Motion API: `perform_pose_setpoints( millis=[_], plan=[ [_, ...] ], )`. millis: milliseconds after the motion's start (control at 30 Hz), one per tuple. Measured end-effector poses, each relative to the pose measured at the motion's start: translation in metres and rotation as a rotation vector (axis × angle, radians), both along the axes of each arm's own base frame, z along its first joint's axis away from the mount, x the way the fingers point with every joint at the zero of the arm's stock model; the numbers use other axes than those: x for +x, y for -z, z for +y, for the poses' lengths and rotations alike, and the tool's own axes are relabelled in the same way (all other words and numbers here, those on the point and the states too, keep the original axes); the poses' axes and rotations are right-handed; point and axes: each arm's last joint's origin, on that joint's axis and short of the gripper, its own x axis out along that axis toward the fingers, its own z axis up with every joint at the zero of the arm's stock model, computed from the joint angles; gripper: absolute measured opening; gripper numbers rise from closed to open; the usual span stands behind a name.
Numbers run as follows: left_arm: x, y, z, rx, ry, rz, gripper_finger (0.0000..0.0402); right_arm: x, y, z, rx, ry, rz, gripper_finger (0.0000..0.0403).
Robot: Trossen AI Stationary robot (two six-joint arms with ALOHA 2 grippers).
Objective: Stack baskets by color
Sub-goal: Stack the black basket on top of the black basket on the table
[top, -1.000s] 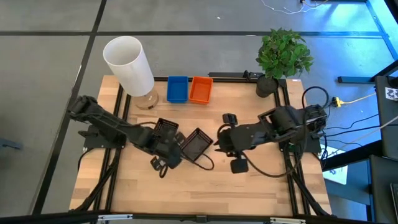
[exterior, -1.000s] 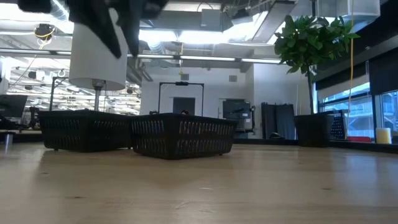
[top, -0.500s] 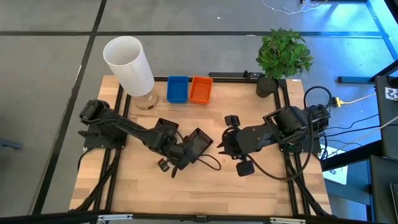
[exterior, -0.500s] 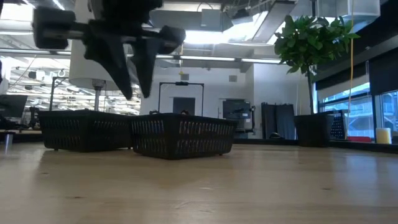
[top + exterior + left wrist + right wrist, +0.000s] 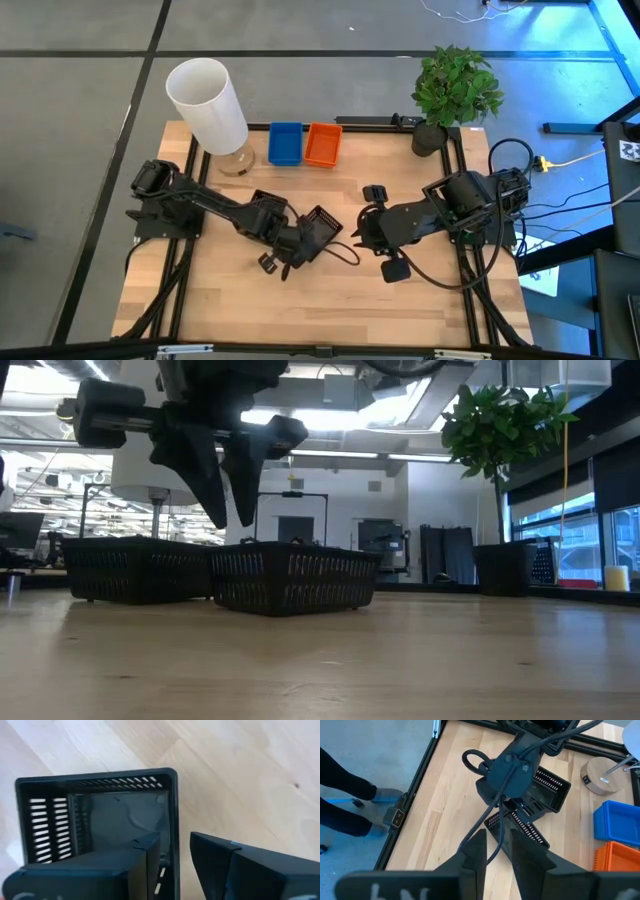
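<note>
**Operator:** Now, high view first. Where are the task items?

**Technician:** Two black shallow plastic mesh baskets sit mid-surface: one (image 5: pixel 266 207) toward the left arm, the other (image 5: pixel 318 226) just beside it, partly under the left claw (image 5: pixel 288 259). A blue mesh basket (image 5: pixel 285 142) and an orange mesh basket (image 5: pixel 322 143) sit touching at the far edge of the light wooden surface (image 5: pixel 330 300). The right claw (image 5: pixel 358 232) waits near the centre.

**Operator:** Low view?

**Technician:** Left claw fingers (image 5: pixel 207 495) stand apart, hovering above the black baskets.

**Operator:** Left wrist view?

**Technician:** The fingers are lined up above one basket wall, one over the inside, one over the outside, not clamped.

**Operator:** Right wrist view?

**Technician:** The right claw's fingers show a narrow gap and hold nothing.

**Operator:** Risks?

**Technician:** Judged only: descending off-line could push the wall, tipping or sliding the basket into its neighbour. A thin-wall grip may let the basket swing when lifted.

**Operator:** Readable markings?

**Technician:** None legible.
</note>
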Motion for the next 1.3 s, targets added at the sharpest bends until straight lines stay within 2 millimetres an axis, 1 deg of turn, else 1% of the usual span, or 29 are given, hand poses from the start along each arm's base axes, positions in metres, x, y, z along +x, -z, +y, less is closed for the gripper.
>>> perform_pose_setpoints(
  millis=[100, 200, 367, 433, 500, 633, 967, 1200, 1300],
  plan=[
    [0.002, 0.004, 0.002, 0.003, -0.008, 0.013, 0.0097, 0.000, 0.000, 0.000, 0.000, 0.000, 0.000, 0.0082],
    [0.002, 0.003, 0.002, -0.001, -0.007, 0.002, 0.0097, 0.000, 0.000, 0.000, 0.001, -0.001, 0.000, 0.0082],
    [0.004, 0.009, 0.001, -0.002, -0.006, 0.020, 0.0097, 0.000, 0.000, 0.000, 0.001, -0.001, 0.000, 0.0082],
    [0.009, 0.016, 0.000, -0.006, 0.000, 0.025, 0.0097, 0.000, 0.000, 0.000, 0.001, 0.000, 0.000, 0.0082],
    [0.008, 0.024, 0.000, 0.015, 0.004, 0.057, 0.0097, 0.000, 0.000, 0.000, 0.001, -0.001, 0.001, 0.0082],
    [0.013, 0.029, -0.001, 0.032, 0.034, 0.043, 0.0097, 0.000, 0.000, 0.000, 0.002, -0.001, 0.000, 0.0082],
    [0.018, 0.028, 0.004, 0.025, 0.023, 0.009, 0.0097, 0.000, 0.000, 0.000, 0.001, -0.001, 0.000, 0.0082],
    [0.024, 0.041, 0.006, 0.027, 0.016, 0.021, 0.0096, 0.000, 0.000, 0.000, 0.002, 0.000, 0.000, 0.0082],
    [0.023, 0.048, 0.006, 0.039, 0.017, 0.060, 0.0086, 0.000, 0.000, 0.000, 0.004, 0.002, 0.000, 0.0082]
  ],
)
